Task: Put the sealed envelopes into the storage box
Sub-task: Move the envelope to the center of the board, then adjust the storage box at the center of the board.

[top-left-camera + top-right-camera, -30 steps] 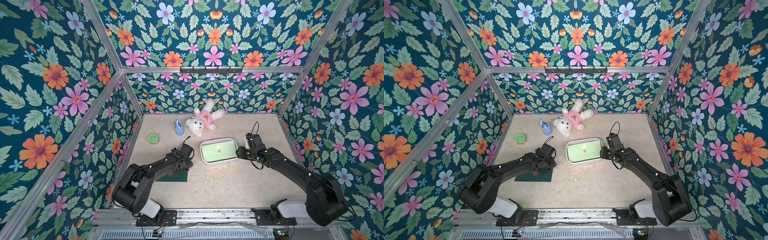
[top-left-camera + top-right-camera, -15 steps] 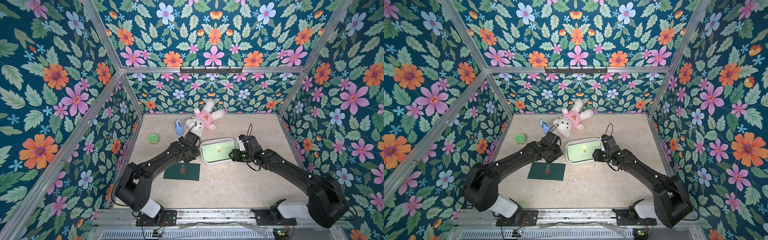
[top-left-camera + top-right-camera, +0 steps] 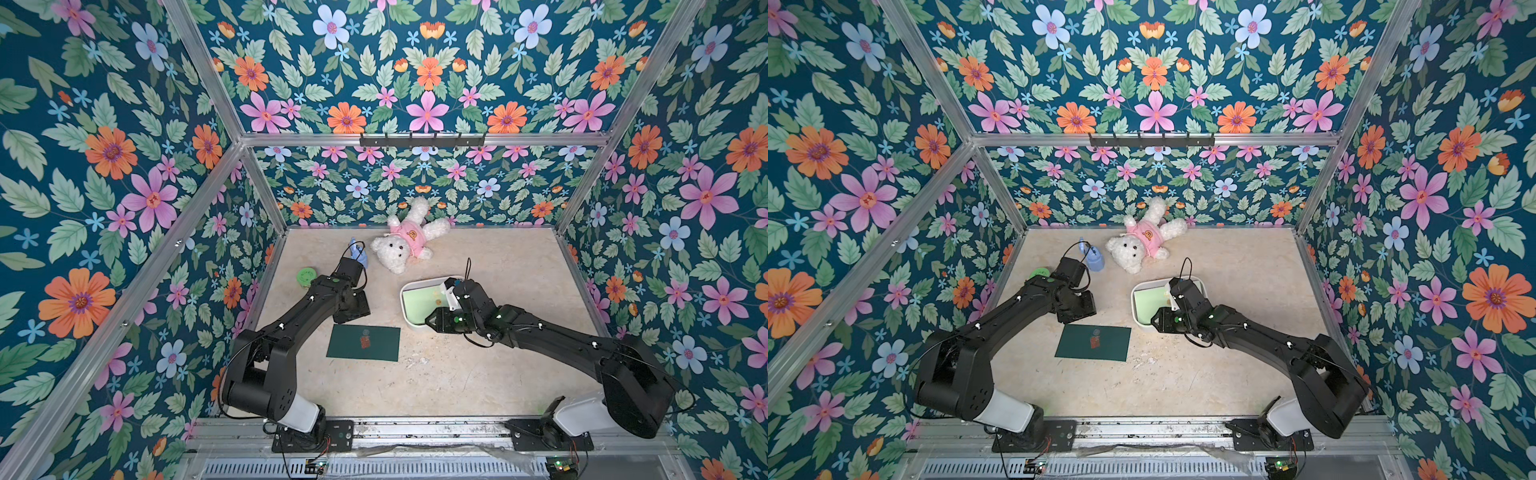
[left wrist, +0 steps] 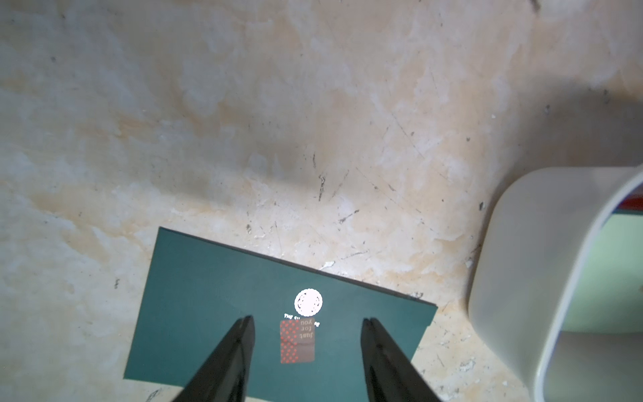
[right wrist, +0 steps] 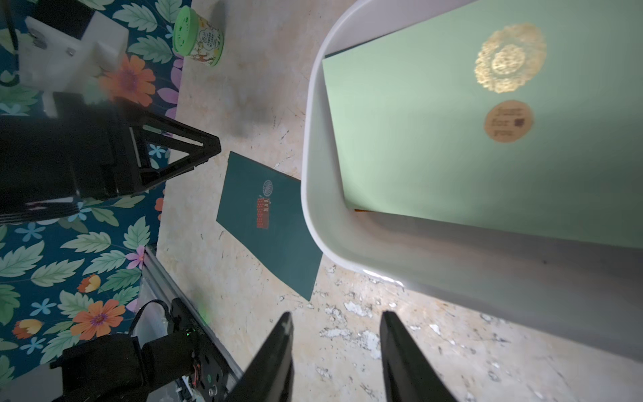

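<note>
A dark green envelope (image 3: pixel 363 343) (image 3: pixel 1093 342) lies flat on the table, left of the box and clear of it, with a white seal and a red sticker facing up. My left gripper (image 3: pixel 353 309) (image 4: pixel 308 318) hovers open above its far edge, holding nothing; the envelope (image 4: pixel 208 296) shows beneath its fingers. The white storage box (image 3: pixel 409 291) (image 3: pixel 1138 299) (image 5: pixel 309 174) holds a light green envelope (image 3: pixel 419 299) (image 5: pixel 452 121) on top. My right gripper (image 3: pixel 430 320) (image 5: pixel 337 313) is open and empty over the bare table at the box's near left corner.
A white teddy bear (image 3: pixel 405 245) in a pink shirt lies at the back. A small blue bottle (image 3: pixel 358 253) and a green-lidded jar (image 3: pixel 306 276) stand behind my left arm. Flowered walls close in three sides.
My left arm drew off the dark green envelope, swung toward the box, then came back left. My right gripper crossed from the box's right side to its near left corner, its jaws narrowing.
</note>
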